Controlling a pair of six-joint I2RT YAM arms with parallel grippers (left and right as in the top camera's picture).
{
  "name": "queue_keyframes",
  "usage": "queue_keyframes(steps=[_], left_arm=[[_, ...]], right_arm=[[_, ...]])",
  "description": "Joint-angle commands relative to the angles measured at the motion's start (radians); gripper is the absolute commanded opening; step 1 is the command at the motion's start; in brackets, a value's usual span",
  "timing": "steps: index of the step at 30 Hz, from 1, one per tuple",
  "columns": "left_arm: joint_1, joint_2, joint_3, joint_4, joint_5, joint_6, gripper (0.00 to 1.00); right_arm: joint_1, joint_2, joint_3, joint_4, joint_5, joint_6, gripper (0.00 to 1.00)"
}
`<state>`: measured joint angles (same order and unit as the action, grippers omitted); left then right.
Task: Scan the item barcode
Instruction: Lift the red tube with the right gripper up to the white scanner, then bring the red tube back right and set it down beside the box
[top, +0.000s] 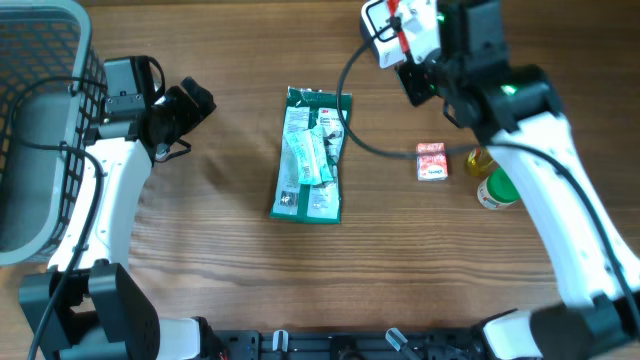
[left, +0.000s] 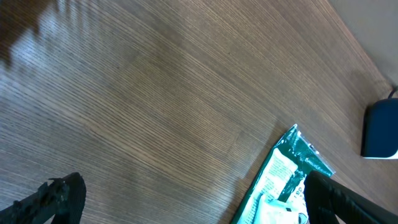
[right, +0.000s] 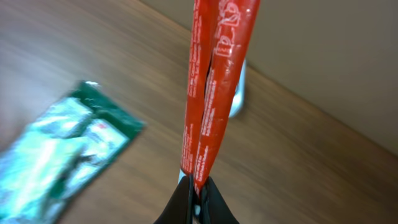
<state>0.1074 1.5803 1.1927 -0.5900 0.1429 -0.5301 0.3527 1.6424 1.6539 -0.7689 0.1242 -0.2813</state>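
Wood-grain bench, inspected from overhead and both wrist cams.

Edges/room: grey wire basket takes the left edge, from far corner to approx. three-quarters depth. Bare wood shows btwn the L jaws and the green packet, and along the whole near strip. Right side is tighter: small red box and a yellow-green bottle sit close together, the bottle partly under the R arm. Black cable curves from the far edge past the packet's right side toward the red box.

Task item: flat red item, held up off the bench at the far edge, right of centre, next to a white device. Wrist cam sees it edge-on; its long axis runs straight out from the jaws with a slight lean. Print on it is too blurred to read; barcode not made out.

Green packet: flat, mid-bench, long axis near-to-far with a slight tilt.

Jaws: L jaws wide apart, nothing btwn them, above bare wood left of the packet. R jaws pinched together on the red item's lower end.
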Motion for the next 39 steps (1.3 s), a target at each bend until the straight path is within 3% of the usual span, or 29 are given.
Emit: queue_keyframes(steps=[1, 12, 17, 22, 39], left_arm=[[0.002, 0.004, 0.005, 0.003, -0.006, -0.009, 1.0], [0.002, 0.004, 0.005, 0.003, -0.006, -0.009, 1.0], [0.002, 0.004, 0.005, 0.003, -0.006, -0.009, 1.0], [0.002, 0.004, 0.005, 0.003, -0.006, -0.009, 1.0], [0.002, 0.004, 0.005, 0.003, -0.006, -0.009, 1.0]], right_arm=[[0.003, 0.127, 0.008, 0.077, 0.201, -0.064, 0.04], [0.004, 0.499, 0.008, 0.384, 0.541, -0.528, 0.05], [0.008, 0.571, 0.008, 0.49, 0.689, -0.608, 0.04], [0.015, 0.576, 0.008, 0.577, 0.7, -0.733, 0.04], [-0.008, 0.642, 0.008, 0.689, 0.742, -0.769, 0.04]])
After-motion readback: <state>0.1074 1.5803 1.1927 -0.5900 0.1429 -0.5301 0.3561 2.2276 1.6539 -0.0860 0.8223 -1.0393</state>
